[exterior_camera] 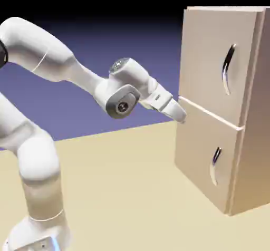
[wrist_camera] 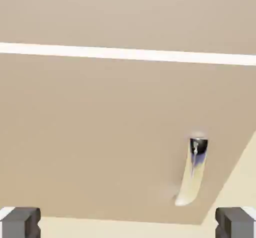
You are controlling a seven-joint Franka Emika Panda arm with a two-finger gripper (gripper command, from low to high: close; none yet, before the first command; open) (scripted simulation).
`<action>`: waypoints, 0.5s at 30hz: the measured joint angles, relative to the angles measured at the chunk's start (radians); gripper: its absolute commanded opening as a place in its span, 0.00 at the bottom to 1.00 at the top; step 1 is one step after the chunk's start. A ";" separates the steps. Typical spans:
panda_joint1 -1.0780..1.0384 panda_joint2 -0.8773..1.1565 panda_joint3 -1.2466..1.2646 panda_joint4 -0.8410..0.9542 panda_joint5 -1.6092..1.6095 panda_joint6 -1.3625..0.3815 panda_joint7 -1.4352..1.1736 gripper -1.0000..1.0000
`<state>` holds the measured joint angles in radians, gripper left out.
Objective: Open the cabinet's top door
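The cabinet [exterior_camera: 253, 139] stands at the right of the exterior view, a tall tan box with both doors shut. Its top door [exterior_camera: 208, 55] carries a long curved dark handle [exterior_camera: 228, 69]. My gripper [exterior_camera: 180, 114] sits close to the front's left edge, level with the seam between the two doors, well left of and below that handle. In the hand view the seam is a pale line, with the top door [wrist_camera: 125, 12] above it and the lower door [wrist_camera: 100, 132] with its short handle [wrist_camera: 192, 174] below. Both fingertips [wrist_camera: 20, 223] stand far apart with nothing between them; the gripper [wrist_camera: 128, 226] is open.
The lower door [exterior_camera: 203, 155] has a smaller curved handle [exterior_camera: 215, 165]. The tan table [exterior_camera: 121, 192] spreads beneath the arm and the cabinet. My white arm [exterior_camera: 47, 60] rises from the lower left.
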<state>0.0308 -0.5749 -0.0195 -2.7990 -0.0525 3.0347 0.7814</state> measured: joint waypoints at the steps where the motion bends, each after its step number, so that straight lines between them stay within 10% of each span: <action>1: 0.016 -0.004 -0.016 0.009 -0.043 -0.002 0.034 0.50; 15: 0.234 -0.061 -0.243 0.137 -0.652 -0.029 0.503 0.50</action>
<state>0.2648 -0.6362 -0.2626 -2.6621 -0.7048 3.0054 1.2840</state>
